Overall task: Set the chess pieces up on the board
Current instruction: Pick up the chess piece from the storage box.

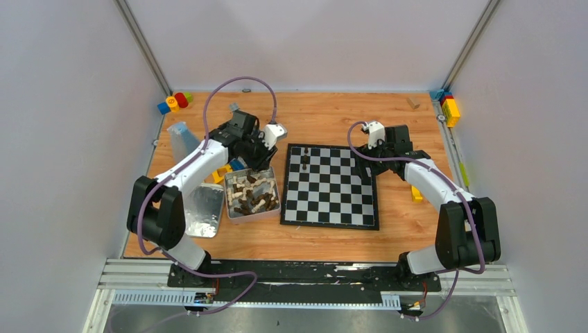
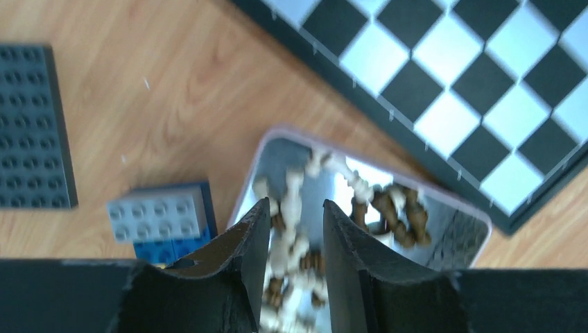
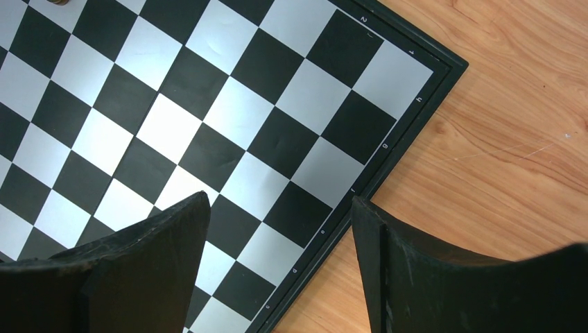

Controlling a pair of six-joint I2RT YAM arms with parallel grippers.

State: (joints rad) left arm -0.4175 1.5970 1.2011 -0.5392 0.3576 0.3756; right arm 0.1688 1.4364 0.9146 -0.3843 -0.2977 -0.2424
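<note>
Jaws over tin (image 2: 459, 232) of chess pieces (image 2: 401, 209)

Chess pieces (image 2: 298, 239) heaped in the metal tin (image 2: 451, 232) are blurring together in the left wrist view, the tin's lower end disappearing behind the fingers (image 2: 236, 263) of the left gripper (image 2: 296, 211). The studded baseplate (image 2: 31, 125) is running off the frame's left edge. Top left in the right wrist view, a dark piece (image 3: 58, 2) is being clipped. From above, three pieces (image 1: 306, 164) on the board (image 1: 333, 201) are showing too small to identify.
</note>
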